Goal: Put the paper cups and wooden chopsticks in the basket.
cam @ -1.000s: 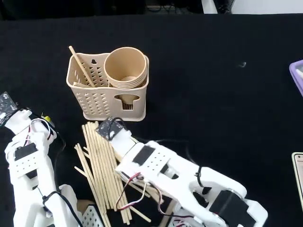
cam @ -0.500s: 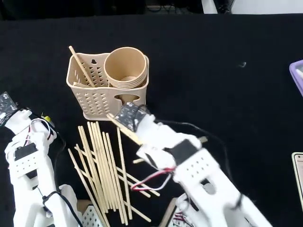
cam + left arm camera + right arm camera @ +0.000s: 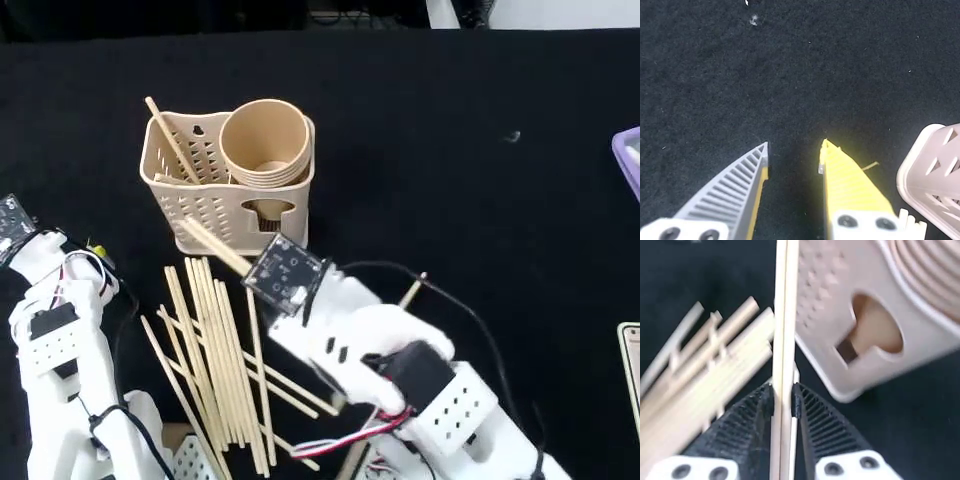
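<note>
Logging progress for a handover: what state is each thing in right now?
Basket: upright, partly filled.
Paper cups: stacked upright in the basket.
Leaning chopstick: tilted inside the basket.
Loose chopsticks: lying on the table.
Held chopsticks: clamped near the basket.
Right gripper: jaws shut on held chopsticks.
Left gripper: jaws open, empty.

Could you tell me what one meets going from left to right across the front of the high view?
left arm → loose chopsticks on the table → right arm, holding two chopsticks
</note>
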Available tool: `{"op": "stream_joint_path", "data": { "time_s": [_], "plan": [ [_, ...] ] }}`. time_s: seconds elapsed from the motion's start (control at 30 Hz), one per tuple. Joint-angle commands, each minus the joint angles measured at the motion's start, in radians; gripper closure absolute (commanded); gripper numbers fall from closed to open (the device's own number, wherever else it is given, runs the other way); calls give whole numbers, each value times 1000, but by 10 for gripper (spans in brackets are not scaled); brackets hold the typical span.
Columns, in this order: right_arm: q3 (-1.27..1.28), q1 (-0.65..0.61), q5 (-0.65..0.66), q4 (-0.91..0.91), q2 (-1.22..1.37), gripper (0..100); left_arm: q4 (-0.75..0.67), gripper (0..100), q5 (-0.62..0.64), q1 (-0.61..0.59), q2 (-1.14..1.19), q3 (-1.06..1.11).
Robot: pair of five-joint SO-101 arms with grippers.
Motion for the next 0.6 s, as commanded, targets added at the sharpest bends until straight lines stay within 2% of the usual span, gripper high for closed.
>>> {"op": "stream_joint_path", "data": {
  "time_s": [0.0, 0.23, 0.37, 0.47, 0.57],
  "plan": [
    [-127, -71, -51, -141, 12, 988, -14, 830, 2, -8, -17, -8],
    [-308, -75, -146, -377, 107, 988, -15, 830, 2, -8, -14, -8],
    [-343, -75, -242, -667, 240, 987, -15, 830, 2, -8, -14, -8],
    [-381, -44, -253, -888, 366, 987, -15, 830, 2, -8, -14, -8],
    [-466, 0, -255, -993, 501, 987, -15, 830, 2, -8, -14, -8]
  ]
}}
